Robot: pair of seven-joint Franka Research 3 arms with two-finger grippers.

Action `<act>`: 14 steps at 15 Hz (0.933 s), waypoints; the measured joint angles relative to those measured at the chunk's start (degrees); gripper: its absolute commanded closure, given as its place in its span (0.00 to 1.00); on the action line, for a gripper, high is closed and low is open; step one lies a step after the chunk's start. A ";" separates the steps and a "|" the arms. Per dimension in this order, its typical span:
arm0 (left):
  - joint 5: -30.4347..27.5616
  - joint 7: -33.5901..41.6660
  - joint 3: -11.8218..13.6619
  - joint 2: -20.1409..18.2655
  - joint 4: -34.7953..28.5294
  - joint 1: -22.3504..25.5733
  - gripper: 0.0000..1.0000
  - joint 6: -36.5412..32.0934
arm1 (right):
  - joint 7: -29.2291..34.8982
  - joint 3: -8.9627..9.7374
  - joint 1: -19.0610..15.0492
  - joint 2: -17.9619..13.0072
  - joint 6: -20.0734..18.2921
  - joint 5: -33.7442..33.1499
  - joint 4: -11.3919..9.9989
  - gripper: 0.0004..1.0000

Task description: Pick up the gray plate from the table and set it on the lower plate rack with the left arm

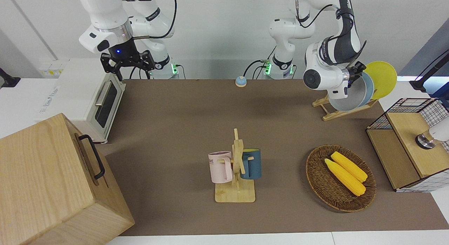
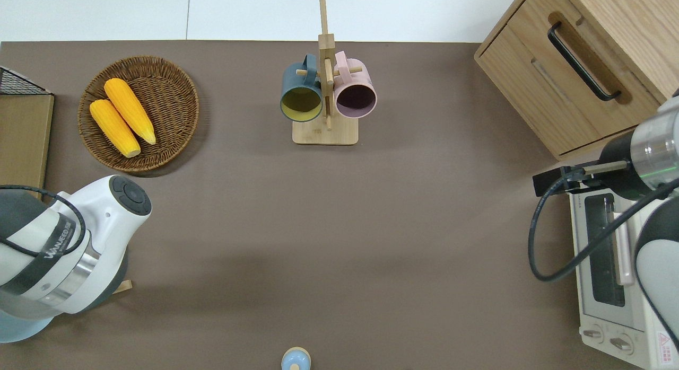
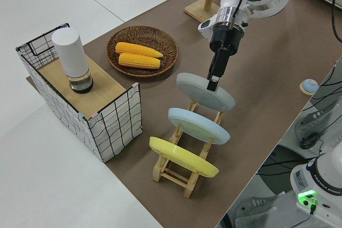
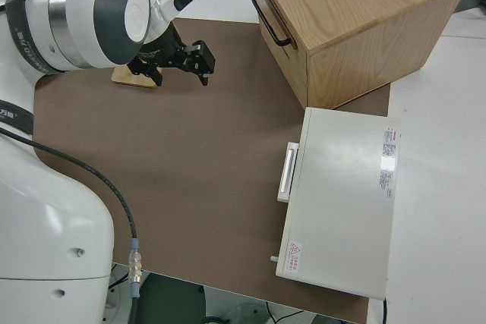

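At the upper left of the front view the right arm is parked, its tool (image 1: 127,64) empty with the fingers spread apart. Near the middle of the brown surface (image 1: 182,132) stands a wooden mug stand (image 1: 237,174) with a pink mug (image 1: 220,166) and a blue mug (image 1: 252,163). Toward the lower right sits a wicker basket (image 1: 317,178) with two corn cobs (image 1: 347,171). At the upper right the left tool (image 3: 213,83) pinches the rim of the gray plate (image 3: 206,91), fingers closed on its edge. The plate is round, pale gray and plain, with a shallow raised rim (the same size as its neighbours). It leans in the end slot of the lower plate rack (image 3: 181,172), beside the light blue plate (image 3: 199,125), with the yellow plate (image 3: 183,157) in the last slot.
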 measured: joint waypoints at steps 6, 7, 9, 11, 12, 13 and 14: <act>-0.14 -4.15 -2.39 1.95 -0.40 -0.05 1.00 -2.57 | 0.00 0.00 0.00 0.00 0.00 0.00 0.00 0.02; -0.16 -5.07 -2.50 2.52 -0.54 -0.05 1.00 -2.70 | 0.00 0.00 0.00 0.00 0.00 0.00 0.00 0.02; -0.19 -6.47 -2.55 3.79 -1.05 -0.05 1.00 -2.85 | 0.00 0.00 0.00 0.00 0.00 0.00 0.00 0.02; -0.48 -7.20 -2.55 4.71 -1.77 -0.04 1.00 -2.98 | 0.00 0.00 0.00 0.00 0.00 0.00 0.00 0.02; -0.81 -7.41 -2.55 4.94 -2.16 -0.04 1.00 -3.08 | 0.00 0.00 0.00 0.00 0.00 0.00 0.00 0.02; -1.02 -7.60 -2.55 5.00 -2.59 -0.04 1.00 -3.18 | 0.00 0.00 0.00 0.00 0.00 0.00 0.00 0.02; -1.11 -8.09 -2.55 5.00 -3.08 -0.04 1.00 -3.26 | 0.00 0.00 0.00 0.00 0.00 0.00 0.00 0.02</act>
